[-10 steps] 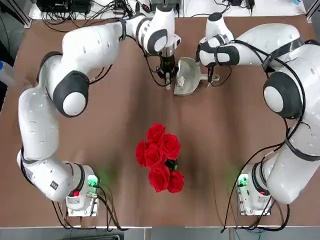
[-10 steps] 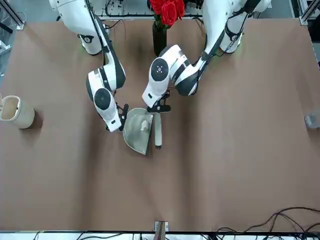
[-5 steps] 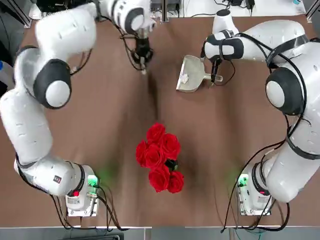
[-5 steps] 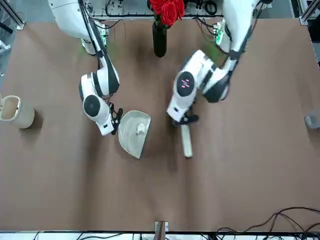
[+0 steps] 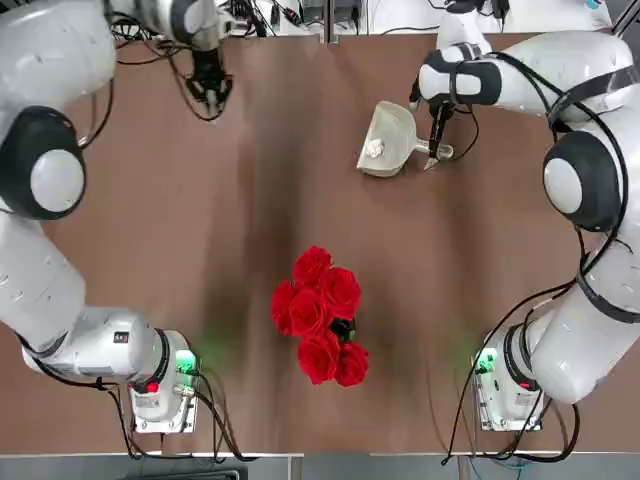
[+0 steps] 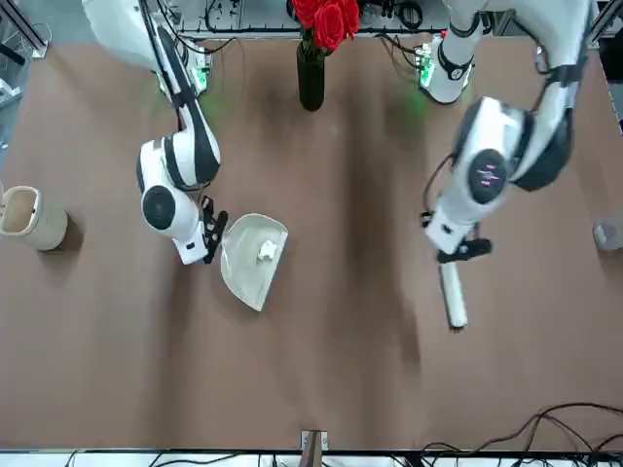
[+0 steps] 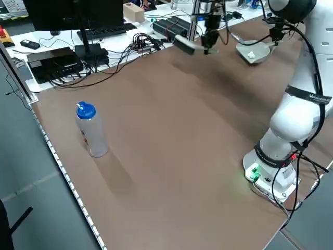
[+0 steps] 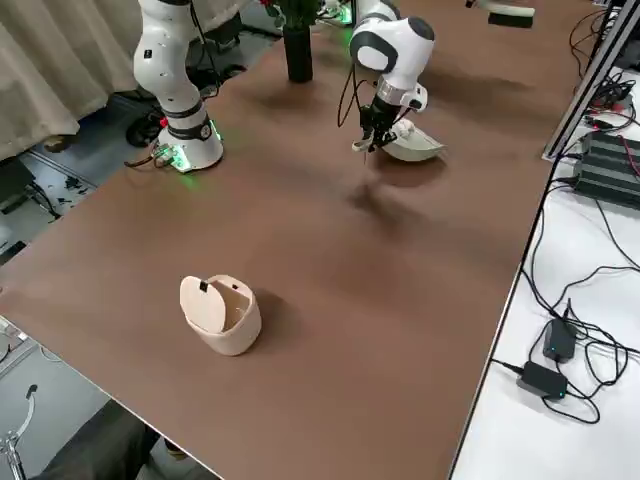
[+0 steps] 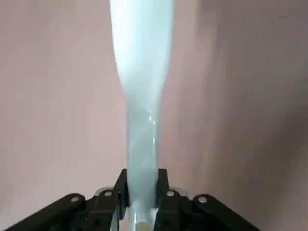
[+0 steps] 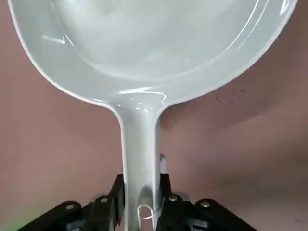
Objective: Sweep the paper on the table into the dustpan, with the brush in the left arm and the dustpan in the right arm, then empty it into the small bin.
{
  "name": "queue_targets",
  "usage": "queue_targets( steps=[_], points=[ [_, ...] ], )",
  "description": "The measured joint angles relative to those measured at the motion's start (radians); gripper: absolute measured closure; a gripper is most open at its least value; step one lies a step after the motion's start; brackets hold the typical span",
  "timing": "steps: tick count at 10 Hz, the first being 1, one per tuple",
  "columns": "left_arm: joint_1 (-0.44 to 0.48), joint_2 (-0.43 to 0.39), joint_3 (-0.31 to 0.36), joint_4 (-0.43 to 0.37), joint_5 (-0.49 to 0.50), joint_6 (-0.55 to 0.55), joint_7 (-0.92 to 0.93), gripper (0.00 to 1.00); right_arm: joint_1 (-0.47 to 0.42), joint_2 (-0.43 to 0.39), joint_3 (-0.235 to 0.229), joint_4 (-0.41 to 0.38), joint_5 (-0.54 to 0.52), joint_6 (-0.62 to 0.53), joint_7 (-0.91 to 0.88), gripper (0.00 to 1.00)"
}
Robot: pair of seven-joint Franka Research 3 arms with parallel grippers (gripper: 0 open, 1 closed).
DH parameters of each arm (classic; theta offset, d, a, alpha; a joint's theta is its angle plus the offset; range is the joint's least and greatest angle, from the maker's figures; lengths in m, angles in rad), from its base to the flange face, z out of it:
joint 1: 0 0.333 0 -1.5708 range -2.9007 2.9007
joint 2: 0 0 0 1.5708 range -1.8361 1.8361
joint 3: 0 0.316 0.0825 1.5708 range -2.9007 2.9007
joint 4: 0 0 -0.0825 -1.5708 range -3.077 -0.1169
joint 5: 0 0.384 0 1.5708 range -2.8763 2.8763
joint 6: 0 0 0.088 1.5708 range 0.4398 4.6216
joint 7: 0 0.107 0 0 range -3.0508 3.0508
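We see two glossy white arms, the left arm [image 5: 60, 70] and right arm [image 5: 580, 190], built of rounded segments with dark joint rings. Black cables trail along them; green lights glow at both bases.

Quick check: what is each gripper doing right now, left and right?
Left gripper: shut on the brush.
Right gripper: shut on the dustpan handle, paper in the scoop.

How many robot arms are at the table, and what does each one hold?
2. The left arm holds the brush near the far edge; the right arm holds the dustpan.
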Motion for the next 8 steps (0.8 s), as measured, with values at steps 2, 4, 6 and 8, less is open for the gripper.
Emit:
queue_targets(
  steps=[2, 4, 6, 8],
  points=[
    [0.148, -0.004, 0.0, -0.045, 0.0, 0.039, 0.221, 0.73, -0.002, -0.026, -0.03, 0.006, 0.0, -0.033, 0.0, 0.67],
    [0.258, 0.009, 0.0, -0.061, -0.017, 0.045, 0.355, 0.73, -0.002, -0.032, -0.058, 0.032, -0.002, -0.077, 0.014, 0.67],
    [0.279, 0.047, -0.003, -0.082, -0.032, 0.051, 0.377, 0.73, -0.003, -0.032, -0.086, 0.061, -0.012, -0.13, 0.1, 0.67],
    [0.27, 0.063, -0.01, -0.126, -0.032, 0.076, 0.377, 0.73, -0.003, -0.032, -0.119, 0.079, -0.019, -0.161, 0.183, 0.67]
  ],
)
